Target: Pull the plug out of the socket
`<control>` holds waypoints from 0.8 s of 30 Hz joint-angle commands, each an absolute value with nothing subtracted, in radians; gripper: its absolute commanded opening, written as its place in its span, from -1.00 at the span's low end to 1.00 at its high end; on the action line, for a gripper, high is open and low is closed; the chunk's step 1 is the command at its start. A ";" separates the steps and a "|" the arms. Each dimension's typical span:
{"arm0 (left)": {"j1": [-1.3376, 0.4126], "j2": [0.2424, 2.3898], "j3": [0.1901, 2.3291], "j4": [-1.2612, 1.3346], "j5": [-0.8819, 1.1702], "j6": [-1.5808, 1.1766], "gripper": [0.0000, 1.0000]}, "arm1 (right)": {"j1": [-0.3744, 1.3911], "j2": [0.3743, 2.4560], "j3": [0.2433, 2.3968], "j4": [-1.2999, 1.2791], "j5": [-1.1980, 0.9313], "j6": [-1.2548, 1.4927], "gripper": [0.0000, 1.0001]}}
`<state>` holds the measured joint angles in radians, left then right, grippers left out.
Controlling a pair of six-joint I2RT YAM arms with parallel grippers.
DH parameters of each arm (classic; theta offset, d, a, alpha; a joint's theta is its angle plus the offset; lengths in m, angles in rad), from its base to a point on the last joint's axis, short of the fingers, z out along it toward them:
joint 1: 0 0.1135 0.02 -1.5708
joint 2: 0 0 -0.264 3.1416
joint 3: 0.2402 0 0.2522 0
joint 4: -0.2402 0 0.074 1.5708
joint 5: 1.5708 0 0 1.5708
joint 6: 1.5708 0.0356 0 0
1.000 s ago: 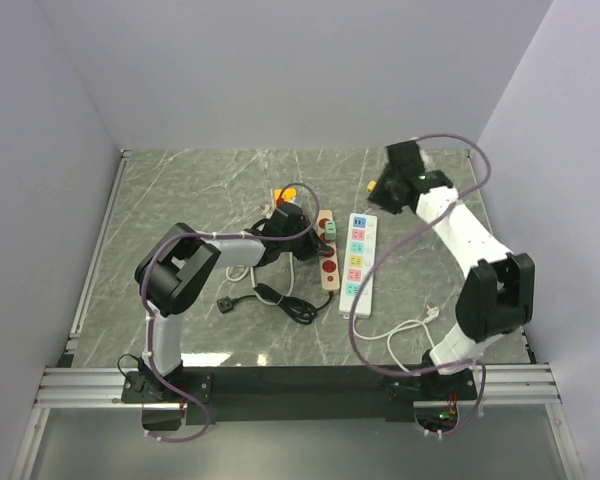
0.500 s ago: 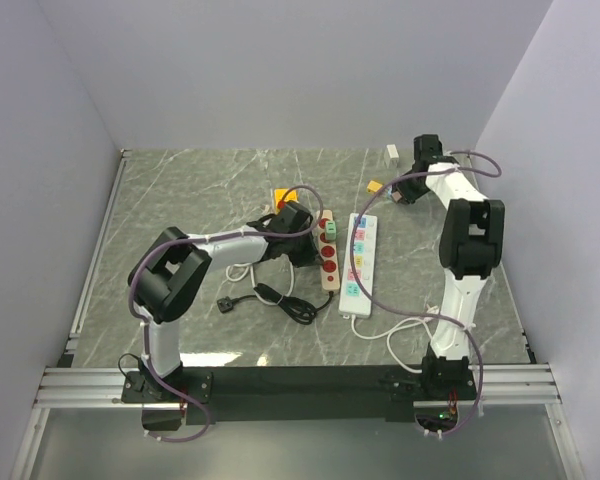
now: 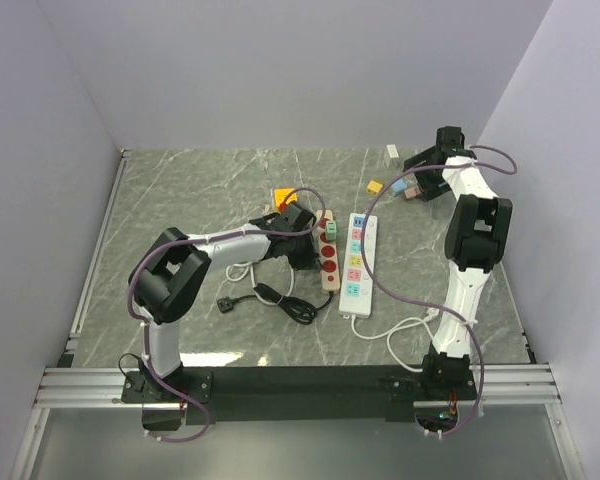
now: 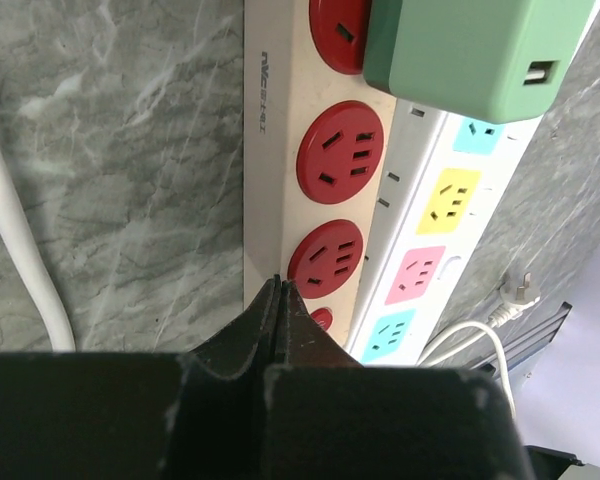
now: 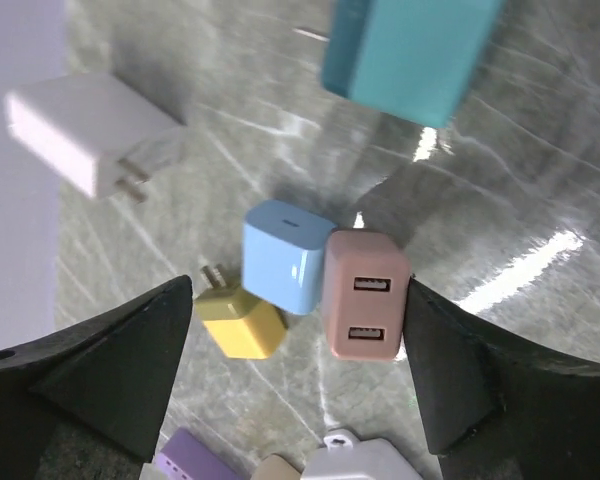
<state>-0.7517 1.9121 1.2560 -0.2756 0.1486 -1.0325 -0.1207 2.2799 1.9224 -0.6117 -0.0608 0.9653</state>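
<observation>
Left gripper [image 4: 278, 287] pinched closed, arm reaching low; right gripper [image 5: 298, 290] spread wide, arm fully extended

Top external: high at near edge, facing down on whole table [image 3: 180, 200].
Left wrist: close over red-socket strip [image 4: 280, 180], shared with top.
Right wrist: close over loose chargers [image 5: 285, 255].

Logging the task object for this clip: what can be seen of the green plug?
The green plug is a matte plastic block with a USB port on one side. It sits plugged into the cream strip with red sockets, next to the white strip. The left hand, shut, is not touching it.
</observation>
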 commanded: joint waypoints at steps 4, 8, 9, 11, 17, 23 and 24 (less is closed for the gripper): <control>-0.758 1.902 1.318 -0.281 0.140 -1.011 -0.99 | -0.109 2.113 1.896 -0.601 -0.046 0.868 0.84; -0.758 1.890 1.316 -0.259 0.138 -1.019 -0.99 | -0.058 1.984 1.824 -0.696 0.032 0.793 0.85; -0.758 1.888 1.319 -0.258 0.135 -1.017 -0.99 | -0.037 1.962 1.803 -0.719 0.049 0.782 0.85; -0.758 1.891 1.319 -0.256 0.138 -1.017 -0.99 | -0.017 1.898 1.720 -0.727 0.063 0.767 0.85; -0.758 1.898 1.270 -0.180 0.179 -1.060 -0.99 | 0.152 1.873 1.681 -0.719 -0.069 0.533 0.76; -0.756 1.884 1.198 -0.080 0.204 -1.112 -0.99 | 0.282 1.907 1.674 -0.770 -0.106 0.364 0.69; -0.756 1.876 1.172 -0.060 0.201 -1.120 -0.99 | 0.294 1.907 1.671 -0.767 -0.107 0.338 0.68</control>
<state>-0.7517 1.9121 1.2137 -0.1436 0.1814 -1.0801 0.2691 1.9106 1.6749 -0.7403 -0.0891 0.4694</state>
